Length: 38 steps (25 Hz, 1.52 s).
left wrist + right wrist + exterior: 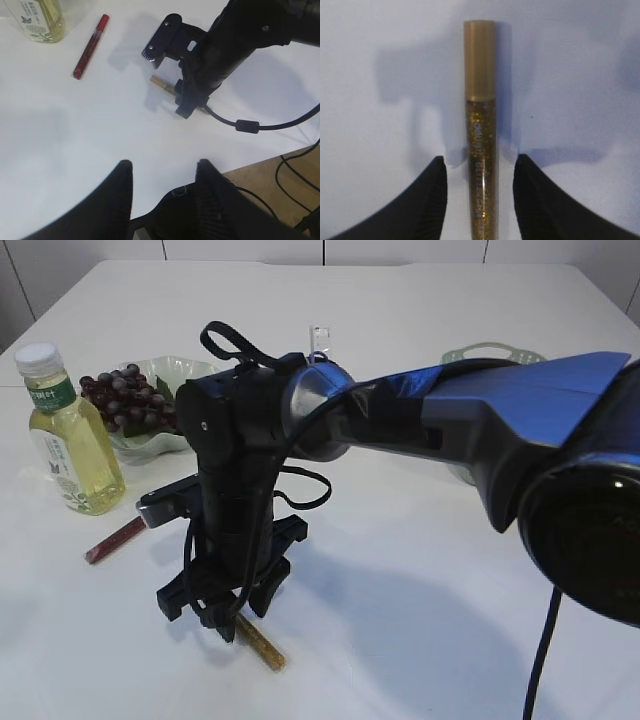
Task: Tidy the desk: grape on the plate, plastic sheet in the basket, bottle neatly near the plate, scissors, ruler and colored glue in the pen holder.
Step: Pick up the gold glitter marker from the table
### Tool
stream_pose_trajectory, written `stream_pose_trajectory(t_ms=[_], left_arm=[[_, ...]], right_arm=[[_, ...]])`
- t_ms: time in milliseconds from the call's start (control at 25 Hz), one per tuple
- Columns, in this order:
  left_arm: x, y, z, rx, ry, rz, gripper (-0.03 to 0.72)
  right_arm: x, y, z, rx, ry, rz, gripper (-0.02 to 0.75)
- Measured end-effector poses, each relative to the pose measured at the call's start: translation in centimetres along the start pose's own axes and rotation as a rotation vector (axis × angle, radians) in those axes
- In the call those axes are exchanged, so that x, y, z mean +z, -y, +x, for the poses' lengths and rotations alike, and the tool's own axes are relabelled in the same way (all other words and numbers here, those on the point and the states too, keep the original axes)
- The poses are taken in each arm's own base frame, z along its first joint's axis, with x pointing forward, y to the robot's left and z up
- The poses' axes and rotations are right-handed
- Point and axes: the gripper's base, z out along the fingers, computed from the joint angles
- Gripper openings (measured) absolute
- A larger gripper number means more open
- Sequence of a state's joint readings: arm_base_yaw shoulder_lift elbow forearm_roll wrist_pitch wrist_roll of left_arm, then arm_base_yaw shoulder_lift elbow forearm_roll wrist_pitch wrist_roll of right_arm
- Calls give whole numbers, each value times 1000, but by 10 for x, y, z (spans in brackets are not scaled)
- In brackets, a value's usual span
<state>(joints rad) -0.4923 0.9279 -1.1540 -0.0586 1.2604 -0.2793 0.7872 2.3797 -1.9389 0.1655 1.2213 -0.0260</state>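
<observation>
Gold glitter glue (480, 135) flat on counter (420, 590), between right tool (480, 200) fingers, jaws apart, not touching it. Red glue (91, 46) beside bottle (70, 435). Left tool (162, 187) apart, empty.

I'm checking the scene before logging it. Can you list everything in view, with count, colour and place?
bottle: one, yellow liquid, white cap, far left.
grapes: one dark bunch, on the plate.
plate: one, pale green, behind the bottle.
red glue tube: one, lying beside the bottle.
gold glitter glue tube: one, lying between the right fingers.
basket: one, pale green, far right, mostly hidden.
table: white.
left gripper: open, empty.
right gripper: open, straddling the gold tube.
</observation>
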Motion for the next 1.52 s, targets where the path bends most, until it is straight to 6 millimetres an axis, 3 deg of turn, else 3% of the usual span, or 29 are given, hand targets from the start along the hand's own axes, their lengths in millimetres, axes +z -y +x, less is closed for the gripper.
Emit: stream_pose_trajectory(t_ms=[1520], left_arm=[[0, -3, -1, 10, 9, -31, 309]], right_arm=[[5, -1, 0, 9, -9, -15, 351]])
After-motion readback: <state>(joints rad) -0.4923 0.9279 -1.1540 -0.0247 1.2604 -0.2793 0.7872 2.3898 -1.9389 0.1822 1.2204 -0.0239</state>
